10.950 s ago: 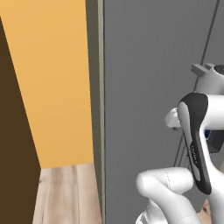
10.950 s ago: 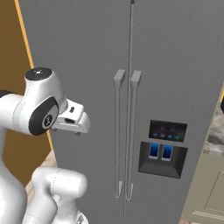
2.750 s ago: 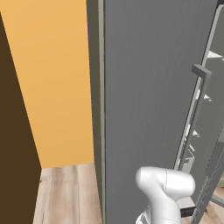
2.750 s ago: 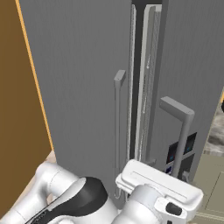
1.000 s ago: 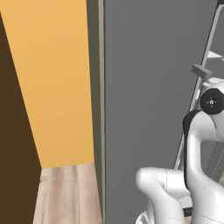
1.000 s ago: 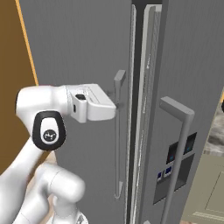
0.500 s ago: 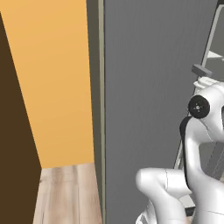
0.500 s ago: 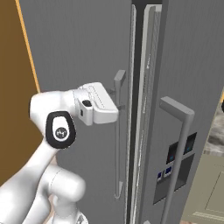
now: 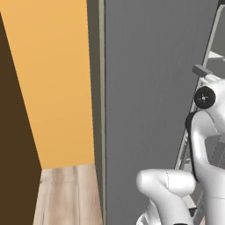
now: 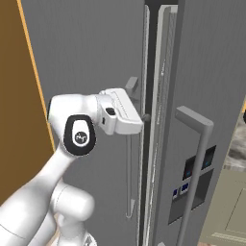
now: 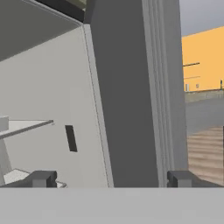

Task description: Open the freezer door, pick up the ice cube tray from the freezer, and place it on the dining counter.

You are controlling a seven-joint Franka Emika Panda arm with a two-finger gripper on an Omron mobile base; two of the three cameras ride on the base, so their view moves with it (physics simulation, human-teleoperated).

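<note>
Hand at the door edge
Fingers spread wide, gripping nothing, right by the handle; door's well open.

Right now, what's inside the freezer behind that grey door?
The freezer door is well open. Through the gap in the hand view, a pale inner wall and a shelf edge show. The door hides everything else.
</note>
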